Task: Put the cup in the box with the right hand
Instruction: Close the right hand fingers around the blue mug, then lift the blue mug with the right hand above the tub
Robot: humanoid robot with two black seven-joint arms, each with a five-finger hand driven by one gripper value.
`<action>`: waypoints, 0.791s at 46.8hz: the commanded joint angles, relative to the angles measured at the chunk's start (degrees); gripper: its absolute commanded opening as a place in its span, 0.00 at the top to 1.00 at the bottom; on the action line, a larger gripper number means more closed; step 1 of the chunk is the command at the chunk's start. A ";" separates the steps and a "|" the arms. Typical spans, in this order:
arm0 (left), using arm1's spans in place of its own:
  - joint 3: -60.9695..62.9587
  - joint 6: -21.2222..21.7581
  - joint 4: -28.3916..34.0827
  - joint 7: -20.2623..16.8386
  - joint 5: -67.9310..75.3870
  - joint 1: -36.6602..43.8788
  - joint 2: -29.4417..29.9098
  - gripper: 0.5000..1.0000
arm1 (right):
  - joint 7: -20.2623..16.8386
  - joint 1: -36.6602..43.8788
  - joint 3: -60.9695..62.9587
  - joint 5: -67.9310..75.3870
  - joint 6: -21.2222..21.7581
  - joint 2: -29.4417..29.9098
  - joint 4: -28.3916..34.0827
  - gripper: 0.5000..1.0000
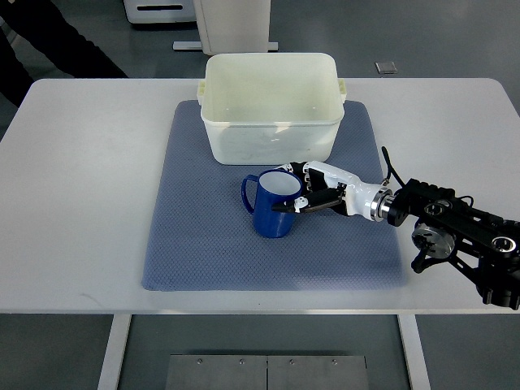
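Observation:
A dark blue cup with a white inside stands upright on the blue mat, its handle pointing left. Just behind it sits the white plastic box, which has nothing inside. My right hand reaches in from the right and its fingers wrap the cup's right rim and side. The cup still rests on the mat. No left arm shows in the picture.
The mat lies on a white table. A person's dark trouser legs show at the top left corner, beyond the table. White equipment stands behind the box.

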 commanded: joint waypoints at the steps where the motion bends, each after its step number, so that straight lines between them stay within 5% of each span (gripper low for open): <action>1: 0.00 0.01 0.00 -0.04 0.00 0.00 0.00 0.00 | -0.01 0.00 -0.09 0.00 -0.08 0.02 -0.02 1.00; 37: 0.00 0.01 0.00 0.04 0.00 0.00 0.00 0.00 | 0.26 1.23 1.58 0.61 0.18 -2.36 1.04 1.00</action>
